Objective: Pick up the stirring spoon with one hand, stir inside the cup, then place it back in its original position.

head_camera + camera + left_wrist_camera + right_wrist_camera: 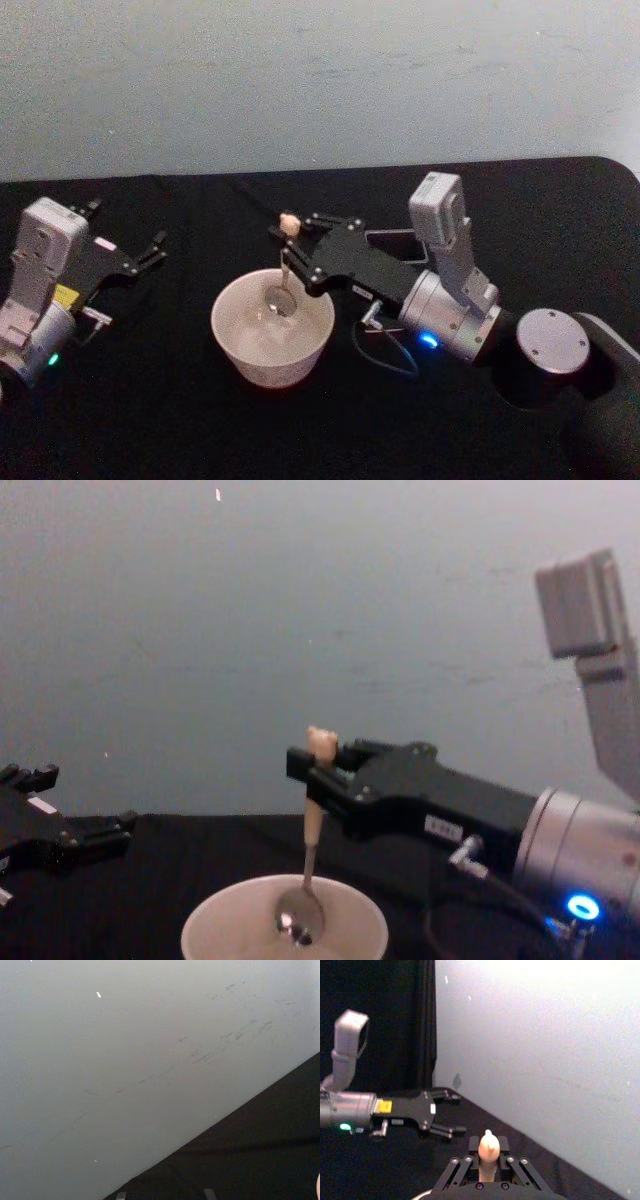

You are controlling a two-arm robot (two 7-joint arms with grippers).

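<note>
The cream-white cup (270,365) stands on the black table in front of me. The stirring spoon (285,268) hangs upright over it, its shiny bowl (299,917) down inside the cup (230,895). My right gripper (288,245) is shut on the beige handle just below the bear head (488,1146), reaching in from the right. The dark grey holder (393,242) sits behind the right gripper, mostly hidden by it. Off to the cup's left, my left gripper (130,228) is open and holds nothing.
A pale wall (125,1050) runs along the far edge of the black table (150,400). A thin cable (385,355) loops on the cloth under my right wrist. The left gripper (454,1112) hovers well away from the cup.
</note>
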